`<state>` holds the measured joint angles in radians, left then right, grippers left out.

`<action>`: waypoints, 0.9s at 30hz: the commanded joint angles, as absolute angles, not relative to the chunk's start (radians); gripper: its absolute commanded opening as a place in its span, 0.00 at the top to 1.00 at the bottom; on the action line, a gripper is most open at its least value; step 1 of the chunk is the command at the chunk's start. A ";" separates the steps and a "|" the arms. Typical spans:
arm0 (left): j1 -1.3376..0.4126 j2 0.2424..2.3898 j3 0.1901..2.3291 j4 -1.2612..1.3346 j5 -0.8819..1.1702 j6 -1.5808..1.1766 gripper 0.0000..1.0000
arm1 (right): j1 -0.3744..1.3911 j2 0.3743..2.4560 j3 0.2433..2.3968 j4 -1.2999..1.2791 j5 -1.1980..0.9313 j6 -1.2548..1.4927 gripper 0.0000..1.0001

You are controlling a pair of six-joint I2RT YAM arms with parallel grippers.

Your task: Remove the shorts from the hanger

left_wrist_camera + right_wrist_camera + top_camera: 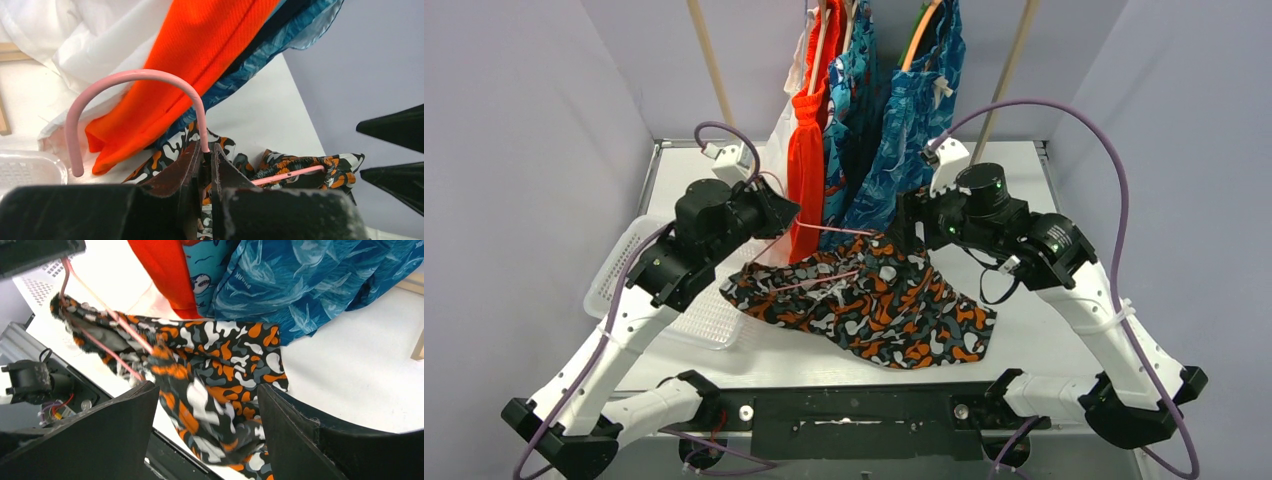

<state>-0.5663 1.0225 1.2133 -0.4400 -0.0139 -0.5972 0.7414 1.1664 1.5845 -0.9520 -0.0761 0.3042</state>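
With the left claw (pixel 209 160) clamped on the pink hanger (pixel 135 76) at its neck and the right claw (pixel 207 395) spread apart astride the camouflage shorts (pixel 874 300) hanging from it above the tabletop (pixel 1034 335), the right should pinch fabric only, then draw it sideways off the bar.

A white table (pixel 1014 350) sits between grey walls (pixel 524 150). A white mesh tray (pixel 704 320) lies at 9 o'clock. Two wooden poles lean at the far edge, left pole (pixel 707 60) at 11 o'clock, right pole (pixel 1014 55) at 1. White cloth (pixel 782 125) hangs at 12.
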 commanded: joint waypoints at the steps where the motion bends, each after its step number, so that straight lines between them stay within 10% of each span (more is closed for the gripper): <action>1: -0.648 1.036 1.305 -0.476 -0.160 -0.590 1.00 | 0.749 1.213 1.652 -0.908 -0.003 0.294 0.26; 12: -0.690 1.076 1.350 -0.534 -0.230 -0.555 1.00 | 0.850 1.346 1.669 -1.021 0.047 0.281 0.47; 18: -0.695 1.090 1.361 -0.554 -0.246 -0.548 1.00 | 0.849 1.325 1.650 -1.007 0.059 0.287 0.79; 27: -0.695 1.105 1.374 -0.613 -0.265 -0.519 1.00 | 0.810 1.283 1.607 -1.037 0.302 0.348 0.88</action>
<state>-0.7010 1.1084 1.3037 -0.5884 -0.2047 -0.5629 0.8532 1.3582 1.6337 -1.0042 0.0826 0.3149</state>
